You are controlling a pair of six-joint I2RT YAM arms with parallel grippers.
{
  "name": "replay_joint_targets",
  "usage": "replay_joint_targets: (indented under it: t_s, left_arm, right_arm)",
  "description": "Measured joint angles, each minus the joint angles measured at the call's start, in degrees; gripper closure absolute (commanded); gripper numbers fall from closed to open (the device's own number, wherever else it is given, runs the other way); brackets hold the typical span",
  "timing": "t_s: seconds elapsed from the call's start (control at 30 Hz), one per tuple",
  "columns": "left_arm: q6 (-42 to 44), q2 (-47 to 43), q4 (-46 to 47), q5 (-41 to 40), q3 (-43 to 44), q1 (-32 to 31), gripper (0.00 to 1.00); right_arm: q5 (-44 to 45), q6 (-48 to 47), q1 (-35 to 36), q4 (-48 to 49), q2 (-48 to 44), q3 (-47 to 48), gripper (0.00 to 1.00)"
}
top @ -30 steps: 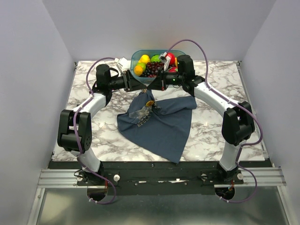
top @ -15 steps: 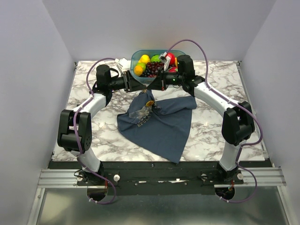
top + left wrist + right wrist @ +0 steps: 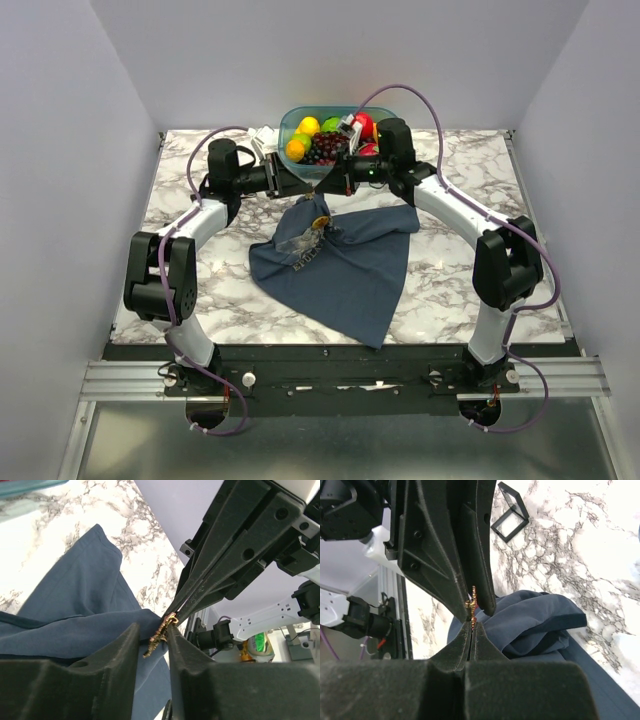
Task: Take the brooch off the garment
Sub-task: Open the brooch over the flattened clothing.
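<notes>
Gold brooch [image 3: 161, 631] sits at the lifted peak of the blue garment [image 3: 345, 265], raised off the marble worktop [image 3: 450, 280]. Right gripper [image 3: 471, 625]: jaws closed, pinching the brooch's end. Left gripper [image 3: 152, 628]: jaws narrow, flanking the brooch, gap visible on one side.

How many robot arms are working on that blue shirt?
2. The left arm reaches in from the left, the right arm from the right; the left tool and right tool meet at the gold pin on the shirt. None look hidden.
</notes>
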Motion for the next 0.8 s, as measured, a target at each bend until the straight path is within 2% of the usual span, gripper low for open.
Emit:
replay_joint_targets:
  t_s: [0.2,0.37,0.5,0.57,0.67,0.8]
  left_arm:
    - [-0.4,1.0,-4.1,-0.8,1.3,-0.2,0.7]
    - [-0.4,1.0,-7.2,-1.7,2.0,-0.1,0.65]
    - [-0.3,0.9,-9.6,-1.8,2.1,0.5,0.65]
    - [-0.7,0.7,-9.3,-1.3,1.5,1.1,0.65]
    - [-2.5,0.0,-6.4,-0.5,-0.9,2.3,0.58]
    - [-4.7,-0.8,-1.3,0.5,-3.6,4.4,0.53]
  right_arm:
    - [0.6,-5.2,0.1,-1.7,0.0,0.0,0.99]
    - [1.4,-6.8,0.3,-2.1,0.0,0.0,1.0]
    - [3.1,-6.9,1.1,-1.9,-0.4,-0.6,1.0]
    - [3.7,-6.8,1.4,-1.7,-0.6,-0.9,1.0]
    - [3.9,-6.4,1.9,-1.6,-0.6,-1.0,1.0]
    - [3.9,-4.9,2.3,-1.6,-0.7,-1.1,1.0]
